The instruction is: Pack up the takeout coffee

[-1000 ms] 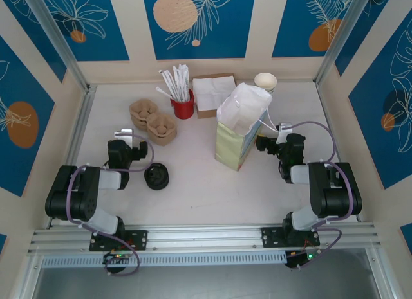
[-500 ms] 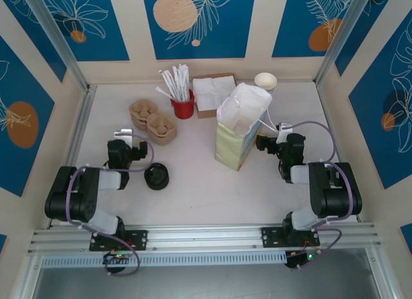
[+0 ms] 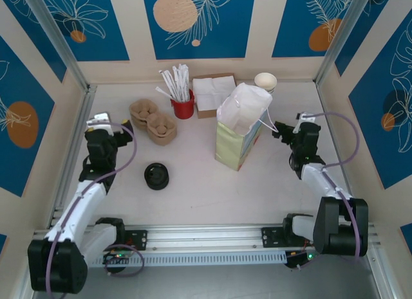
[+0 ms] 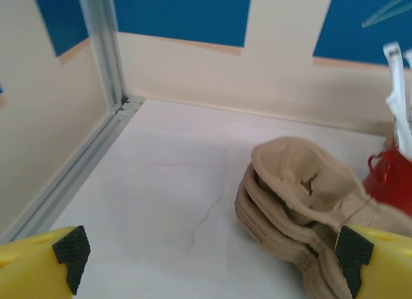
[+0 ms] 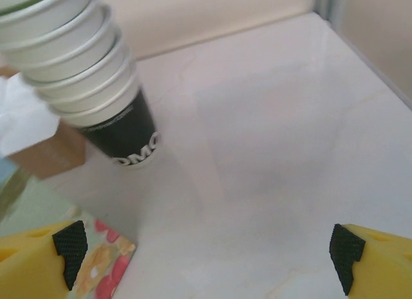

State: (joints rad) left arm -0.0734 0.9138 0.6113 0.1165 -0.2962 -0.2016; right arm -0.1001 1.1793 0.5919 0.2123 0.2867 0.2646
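Fingers apart on the left gripper [image 4: 212, 251] and right gripper [image 5: 209, 247], the likely light, crushable stack of cup carriers left of the paper bag [image 3: 239, 135] calls for a gentle side grip.

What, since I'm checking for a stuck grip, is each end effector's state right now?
Left end effector: open, holding nothing.
Right end effector: open, holding nothing.

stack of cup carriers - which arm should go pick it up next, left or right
Left, probably. The stack of cup carriers stands close to the open left gripper with nothing between them. The right gripper, also open, sits beyond the paper bag, which stands in its way.
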